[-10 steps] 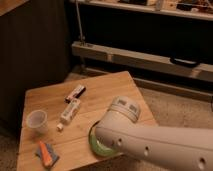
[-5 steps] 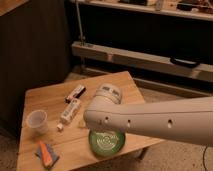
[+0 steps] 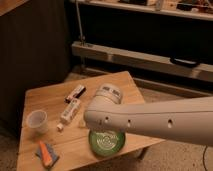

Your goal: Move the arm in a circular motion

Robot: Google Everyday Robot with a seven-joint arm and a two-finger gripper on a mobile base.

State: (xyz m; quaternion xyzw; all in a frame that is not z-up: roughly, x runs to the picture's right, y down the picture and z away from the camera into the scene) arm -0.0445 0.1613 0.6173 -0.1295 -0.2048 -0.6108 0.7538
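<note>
The arm (image 3: 150, 120) reaches in from the right across the surface (image 3: 50, 97), its rounded joint over a green plate (image 3: 106, 143). The gripper is hidden from view, so its state cannot be told. Left of the arm lie a white packet (image 3: 70, 111), a cup (image 3: 37, 121) and a sponge (image 3: 46, 154).

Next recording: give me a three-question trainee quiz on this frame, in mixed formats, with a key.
1. True or false: the glossy white robot arm hides part of the round green plate.
2. Multiple choice: on the light wooden table, the clear plastic cup stands at the picture's A) left side B) right side C) far edge.
3. Short answer: does the end effector show in this view?

Key: 1 true. 2 A. 3 no, the end effector is out of view.
</note>
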